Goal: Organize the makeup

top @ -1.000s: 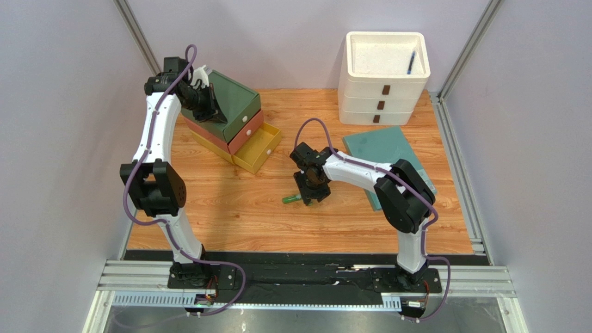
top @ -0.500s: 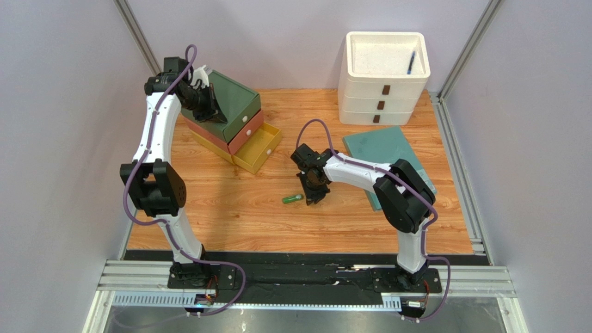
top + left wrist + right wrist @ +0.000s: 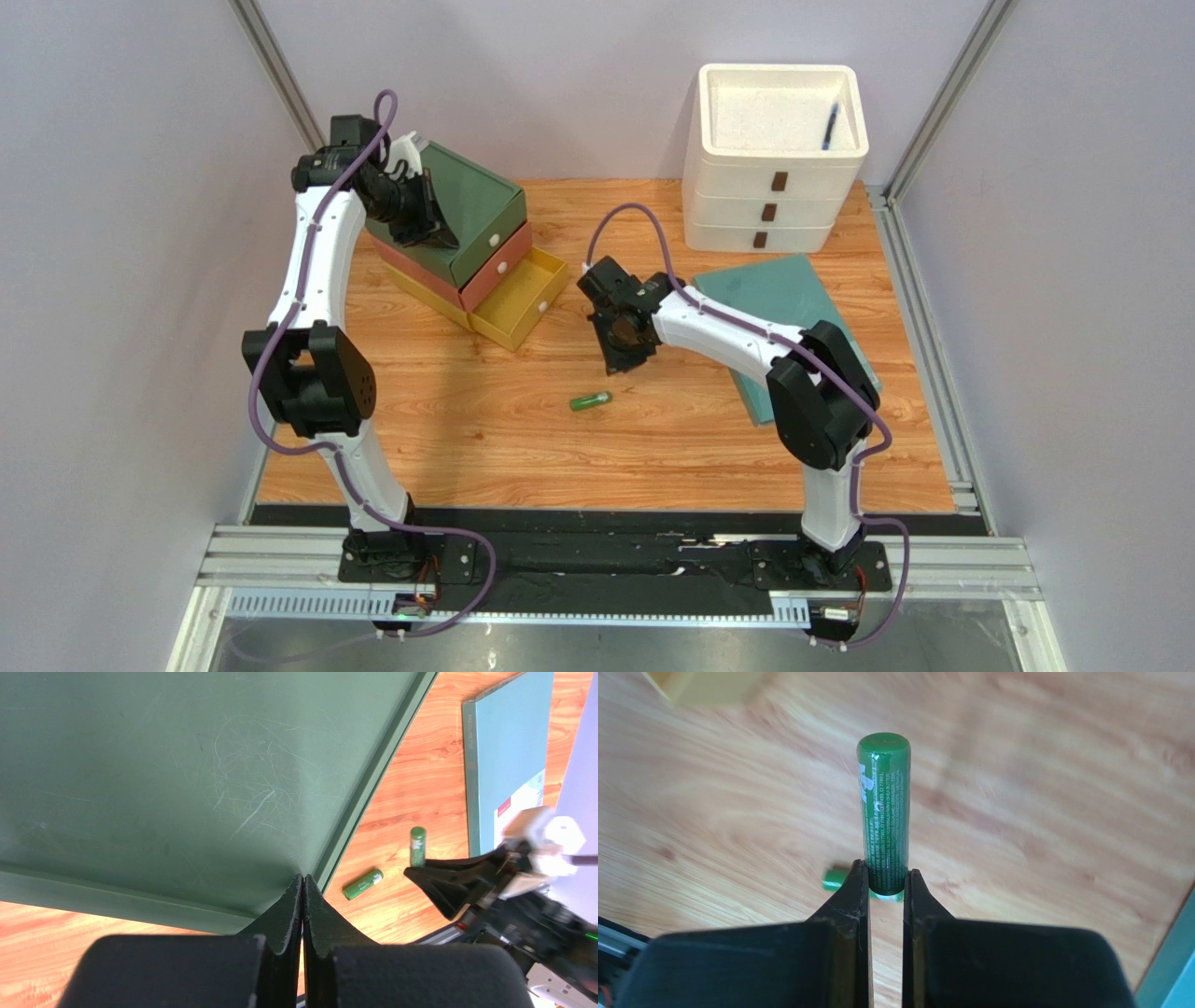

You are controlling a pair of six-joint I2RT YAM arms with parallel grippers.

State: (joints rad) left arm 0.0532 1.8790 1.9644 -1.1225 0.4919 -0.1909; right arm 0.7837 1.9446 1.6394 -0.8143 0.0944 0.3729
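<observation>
Our right gripper (image 3: 886,882) clamps a green tube (image 3: 883,805) above the table (image 3: 1053,777), with a second green tube (image 3: 591,402) lying below. We see the left gripper (image 3: 302,882), fingers pressed together, over the green drawer box (image 3: 175,777).

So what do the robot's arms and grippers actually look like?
The left arm and right arm are smooth white tubes joined by chunky black joints, each with a purple cable looping loosely alongside. The left gripper and right gripper are matte black, each with two flat fingers tapering to a tip.
</observation>
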